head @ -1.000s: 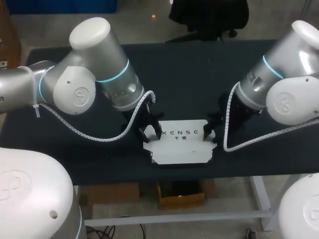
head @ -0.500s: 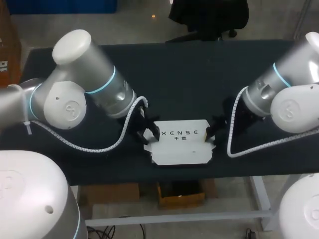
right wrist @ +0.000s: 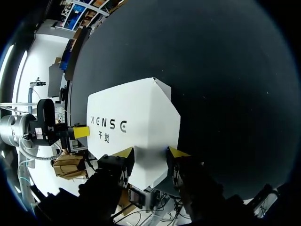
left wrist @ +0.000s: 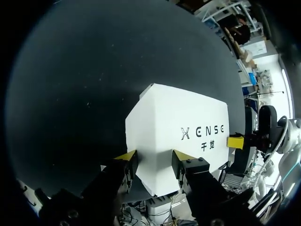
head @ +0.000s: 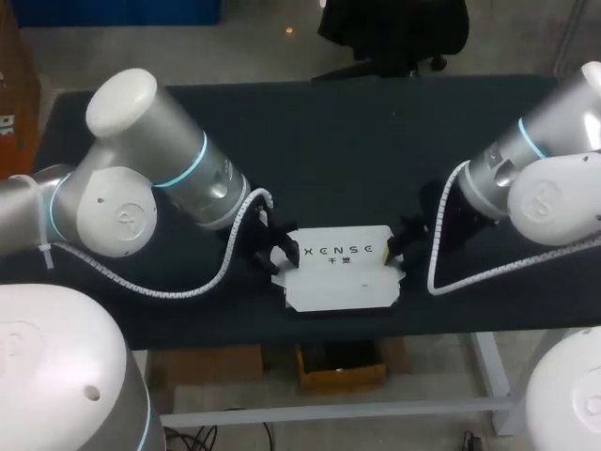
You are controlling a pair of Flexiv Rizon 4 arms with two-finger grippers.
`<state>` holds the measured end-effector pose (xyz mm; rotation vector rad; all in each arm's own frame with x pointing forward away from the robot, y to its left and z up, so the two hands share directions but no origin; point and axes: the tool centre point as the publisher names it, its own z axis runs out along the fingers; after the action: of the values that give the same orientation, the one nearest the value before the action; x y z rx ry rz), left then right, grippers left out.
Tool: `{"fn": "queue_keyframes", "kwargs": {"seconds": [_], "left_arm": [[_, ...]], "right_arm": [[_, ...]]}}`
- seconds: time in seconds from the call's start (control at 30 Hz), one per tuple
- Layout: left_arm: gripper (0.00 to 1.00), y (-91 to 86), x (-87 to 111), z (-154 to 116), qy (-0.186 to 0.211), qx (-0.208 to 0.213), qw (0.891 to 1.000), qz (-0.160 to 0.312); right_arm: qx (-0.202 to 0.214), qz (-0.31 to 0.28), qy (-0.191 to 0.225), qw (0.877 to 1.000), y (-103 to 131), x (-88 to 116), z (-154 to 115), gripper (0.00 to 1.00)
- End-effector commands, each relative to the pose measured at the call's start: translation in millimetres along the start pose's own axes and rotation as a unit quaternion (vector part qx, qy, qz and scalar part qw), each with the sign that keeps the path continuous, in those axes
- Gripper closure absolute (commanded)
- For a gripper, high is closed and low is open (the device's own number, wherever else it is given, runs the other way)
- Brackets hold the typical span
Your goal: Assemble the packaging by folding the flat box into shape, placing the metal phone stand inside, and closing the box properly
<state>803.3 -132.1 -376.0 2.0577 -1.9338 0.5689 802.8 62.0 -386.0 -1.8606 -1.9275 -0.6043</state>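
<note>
1. Nearest, close to the front edge of the black counter [head: 357, 141]: white flat cardboard box with dark lettering [head: 340, 272], lying printed face up, its end flaps already creased away from the main panel.
2. At its left end: left tool [head: 279, 256], part shut, yellow tips closed on either side of the tapering end flap, with the grip showing in the left wrist view.
3. At its right end: right tool [head: 394, 254], likewise part shut, gripping the opposite flap in the same way.
4. Judged from the thin sheet: light, springy along its creases, and not stiff across the wide panel. Likely to slide on the smooth counter if pushed from one end only, and to buckle or dent at the corners under a hard squeeze.
5. Best taken by the creased end flaps or along the fold lines, both ends together, with a gentle pinch. Better left alone: the middle of the printed panel.
6. Farther back: no metal phone stand found in any view.
</note>
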Motion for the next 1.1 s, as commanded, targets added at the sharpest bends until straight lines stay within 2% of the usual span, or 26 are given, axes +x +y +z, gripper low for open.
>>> {"fn": "queue_keyframes", "kwargs": {"seconds": [0.03, 0.43, 0.83, 1.1], "left_arm": [[0.53, 1.7, 0.3, 5.1, 0.004, 0.003, 1.0, 0.004], [0.51, 5.4, -6.6, 6.9, 0.034, 0.011, 0.999, 0.028], [0.52, 2.8, -5.5, 11.3, 0.072, -0.009, 0.996, 0.048], [0.53, -0.7, 1.1, 12.3, 0.089, -0.032, 0.995, 0.044]], "right_arm": [[0.005, -0.004, 0.006, 1.0, 3.0, 1.9, 0.3, 0.58], [0.004, -0.011, 0.015, 1.0, 1.9, 2.3, 3.7, 0.57], [0.005, -0.011, 0.02, 1.0, 3.0, 0.9, 5.7, 0.58], [0.003, -0.014, 0.028, 0.999, 3.4, 1.1, 6.5, 0.58]]}}
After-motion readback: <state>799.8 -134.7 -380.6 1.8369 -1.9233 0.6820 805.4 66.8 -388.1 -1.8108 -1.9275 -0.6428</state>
